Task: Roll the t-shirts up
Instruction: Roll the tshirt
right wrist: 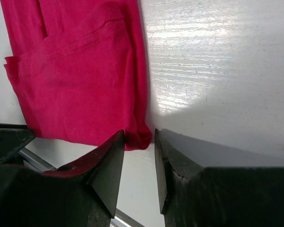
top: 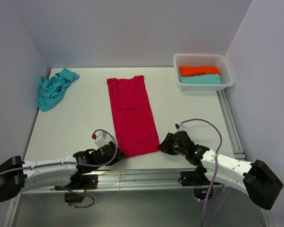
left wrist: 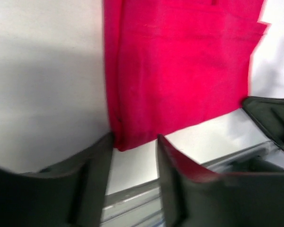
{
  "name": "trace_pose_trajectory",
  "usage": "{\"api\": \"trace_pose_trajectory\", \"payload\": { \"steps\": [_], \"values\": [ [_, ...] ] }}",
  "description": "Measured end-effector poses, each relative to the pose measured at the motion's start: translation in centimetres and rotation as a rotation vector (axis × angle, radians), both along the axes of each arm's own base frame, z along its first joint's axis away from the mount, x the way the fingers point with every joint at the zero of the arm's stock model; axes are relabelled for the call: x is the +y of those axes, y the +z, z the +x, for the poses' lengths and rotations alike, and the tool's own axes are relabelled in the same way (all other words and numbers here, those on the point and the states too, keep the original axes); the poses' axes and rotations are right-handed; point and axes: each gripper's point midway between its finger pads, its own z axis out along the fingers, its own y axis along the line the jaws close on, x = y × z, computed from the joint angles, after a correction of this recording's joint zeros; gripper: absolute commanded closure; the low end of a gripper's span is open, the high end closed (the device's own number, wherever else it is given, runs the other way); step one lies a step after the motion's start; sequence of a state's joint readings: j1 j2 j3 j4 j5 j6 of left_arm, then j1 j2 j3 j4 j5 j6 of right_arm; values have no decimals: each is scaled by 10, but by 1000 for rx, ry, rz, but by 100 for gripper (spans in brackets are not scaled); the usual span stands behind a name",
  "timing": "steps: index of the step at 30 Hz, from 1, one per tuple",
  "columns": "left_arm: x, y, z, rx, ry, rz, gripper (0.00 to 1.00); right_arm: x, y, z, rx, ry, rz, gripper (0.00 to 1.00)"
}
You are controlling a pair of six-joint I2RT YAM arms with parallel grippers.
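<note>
Left gripper [left wrist: 134, 142] and right gripper [right wrist: 139, 137] straddle near corners of crimson t-shirt [top: 131, 111].

This looks like a robot lab, not a home. A white table [top: 80, 123] stands inside plain pale walls [top: 132, 28]. Just behind the left claw [top: 118, 154] and right claw [top: 161, 146], two robot arms [top: 52, 168] are bolted to a metal rail [top: 132, 177]

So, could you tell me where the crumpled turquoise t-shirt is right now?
In the top view, the turquoise t-shirt lies bunched at the far-left corner of the table, left of the flat red t-shirt.
</note>
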State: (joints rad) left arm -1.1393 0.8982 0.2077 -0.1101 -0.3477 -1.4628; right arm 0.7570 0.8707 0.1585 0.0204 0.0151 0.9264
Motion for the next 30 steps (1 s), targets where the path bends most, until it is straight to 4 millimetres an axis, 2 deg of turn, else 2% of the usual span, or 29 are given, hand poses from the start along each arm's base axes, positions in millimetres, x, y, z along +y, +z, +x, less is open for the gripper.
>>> {"api": "trace_pose_trajectory", "payload": {
  "steps": [3,7,8,10,12,19,30],
  "values": [
    [-1,-5,-2,12,-3,23,67,1,-3,0,10,2,-7,64],
    [2,-9,-3,25,8,42,89,2,-5,-1,18,7,-17,80],
    [2,-9,-3,26,10,42,94,2,-6,-1,19,8,-19,89],
    [1,-9,-3,27,9,41,100,1,-7,-2,24,11,-26,95],
    [1,-9,-3,27,9,42,100,1,-7,-2,24,14,-27,100],
    [-1,-8,-2,30,8,76,100,-1,-4,-4,55,15,-69,100],
    [5,-6,-15,135,11,169,100,3,18,-7,142,73,-164,100]
  ]
}}
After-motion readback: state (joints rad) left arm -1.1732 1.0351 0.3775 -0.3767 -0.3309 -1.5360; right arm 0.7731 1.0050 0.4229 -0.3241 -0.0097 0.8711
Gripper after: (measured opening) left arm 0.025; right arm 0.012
